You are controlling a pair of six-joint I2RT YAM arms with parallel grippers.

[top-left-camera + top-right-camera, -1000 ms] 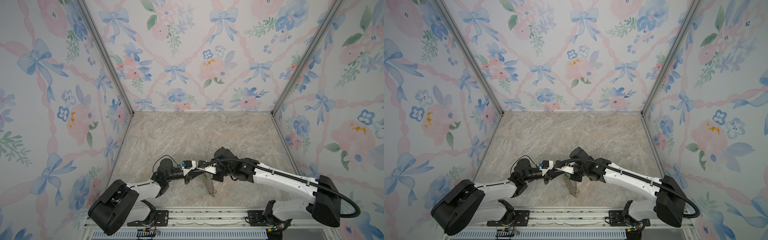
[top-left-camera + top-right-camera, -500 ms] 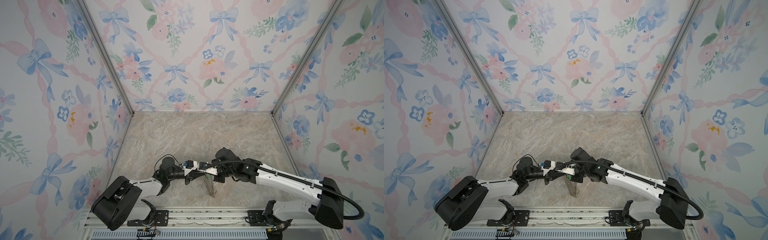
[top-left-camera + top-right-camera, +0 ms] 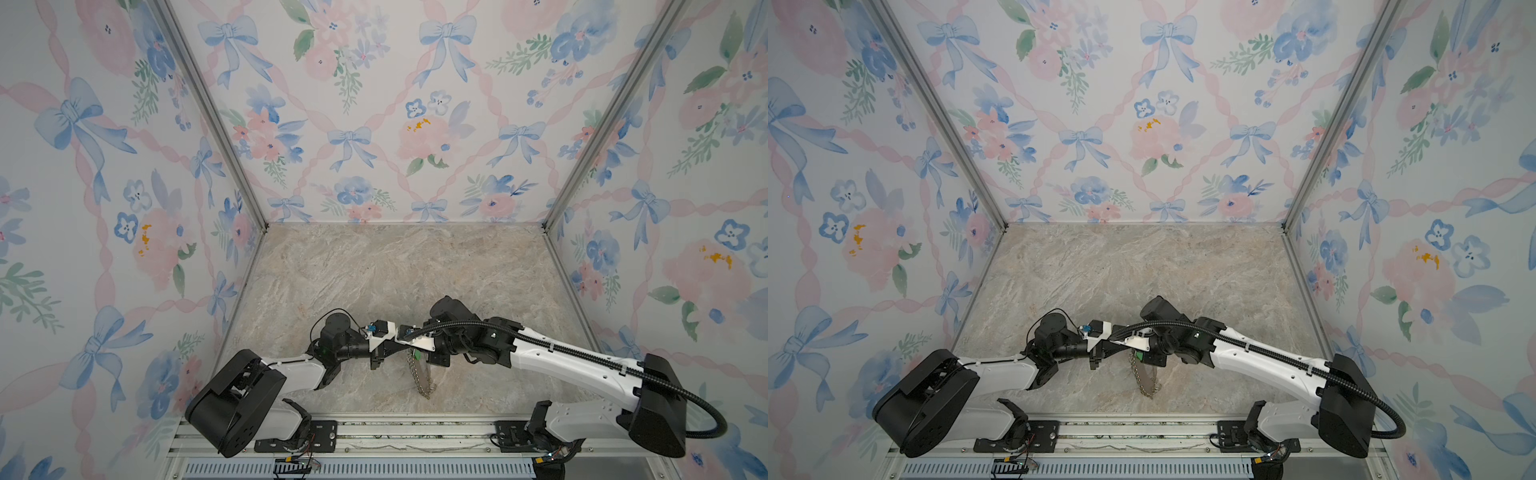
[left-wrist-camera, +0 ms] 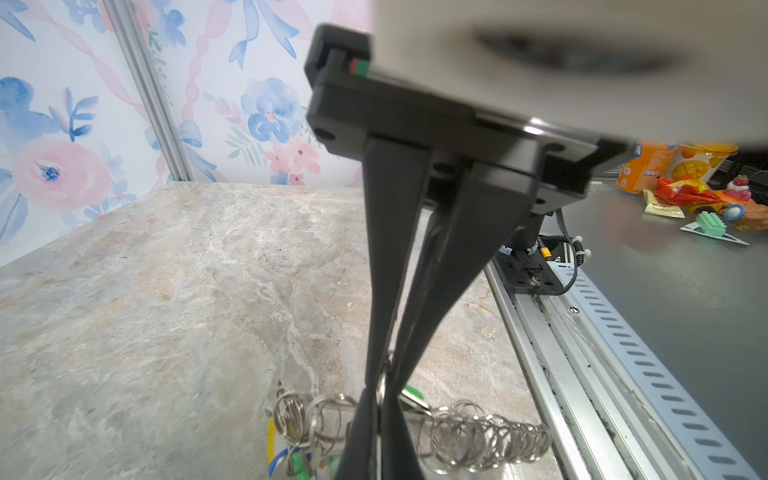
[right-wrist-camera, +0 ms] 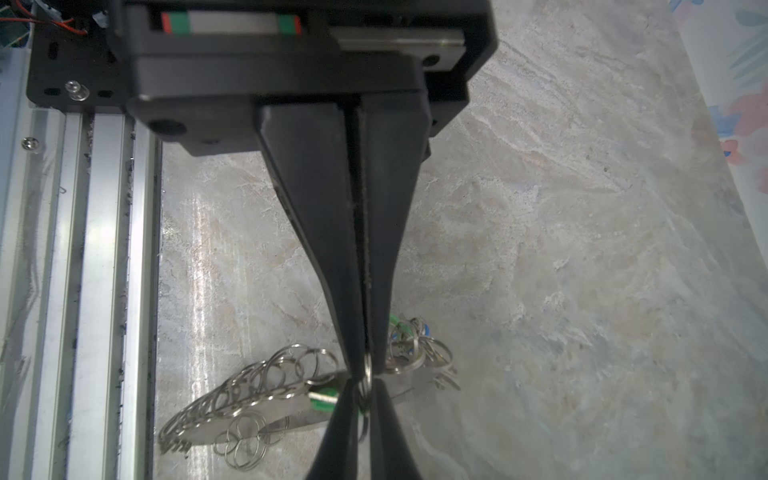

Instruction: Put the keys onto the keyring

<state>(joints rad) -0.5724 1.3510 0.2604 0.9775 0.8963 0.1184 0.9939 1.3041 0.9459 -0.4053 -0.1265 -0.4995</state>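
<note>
Keyring (image 3: pixel 420 374) shows edge-on and chain-like at the lower centre of both top views, slanting from where my two arms meet toward the rail (image 3: pixel 415 430) along the bottom edge. My left fingers (image 5: pixel 355 353) are clenched on one small wire ring (image 5: pixel 367 376) at its upper end. My right fingers (image 4: pixel 376 353) close on that same ring from the opposite side, yet I cannot tell whether they truly grip it. A green key (image 3: pixel 414 356) sits just beside the tips; other coloured keys (image 4: pixel 297 463) bunch among rings down by the bench (image 4: pixel 166 291)
</note>
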